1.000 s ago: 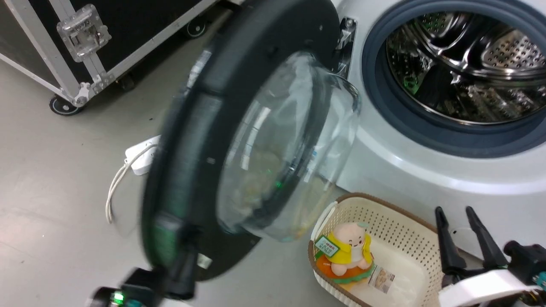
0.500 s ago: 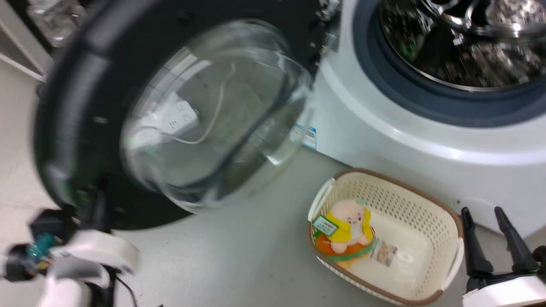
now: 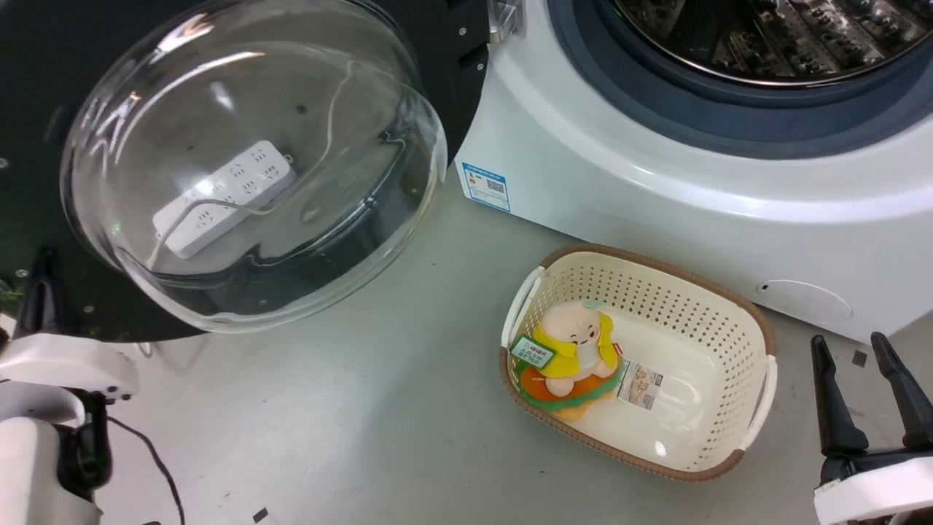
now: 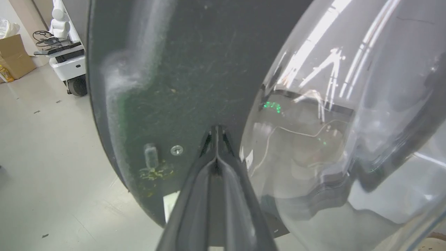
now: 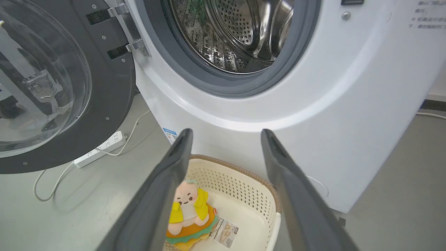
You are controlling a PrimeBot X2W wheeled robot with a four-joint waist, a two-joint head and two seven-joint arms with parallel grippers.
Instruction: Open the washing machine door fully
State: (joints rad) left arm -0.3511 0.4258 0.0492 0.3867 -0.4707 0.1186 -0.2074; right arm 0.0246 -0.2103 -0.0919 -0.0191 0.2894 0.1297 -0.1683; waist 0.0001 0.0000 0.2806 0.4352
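The left gripper (image 4: 216, 129) had its two fingers pressed together, tips at the black inner face of the washing machine door (image 4: 181, 69), the glass bowl bulging just to their right. The door stood wide open beside the washing machine (image 5: 313, 87). The right gripper (image 5: 226, 132) held nothing, fingers spread apart. Below and just ahead of it sat a cream basket (image 5: 244, 177) with a plush toy (image 5: 188, 209).

The washing machine door (image 3: 248, 168) pairs scuffed black plastic with glossy clear glass.
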